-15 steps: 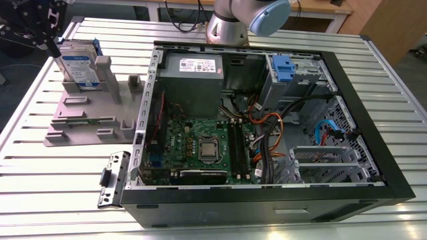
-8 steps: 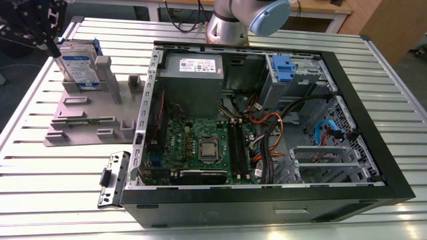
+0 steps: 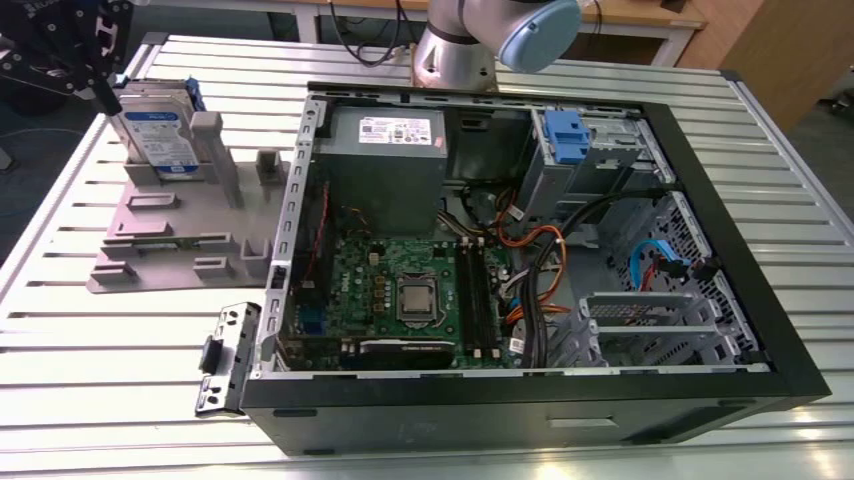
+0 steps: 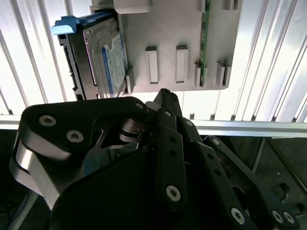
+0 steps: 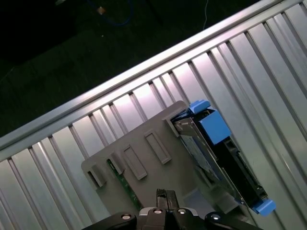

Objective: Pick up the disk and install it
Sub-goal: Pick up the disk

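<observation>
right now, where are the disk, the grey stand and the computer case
the disk point(image 3: 151, 140), exterior view, on its white-and-blue label
the grey stand point(image 3: 187, 222), exterior view, on its flat base
the computer case point(image 3: 534, 412), exterior view, on its black outer wall

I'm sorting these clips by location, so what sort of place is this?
Probably a robotics lab bench for computer assembly: a ribbed aluminium table, an open black desktop computer case, and a grey plastic stand holding a silver hard drive with a blue bracket.
</observation>
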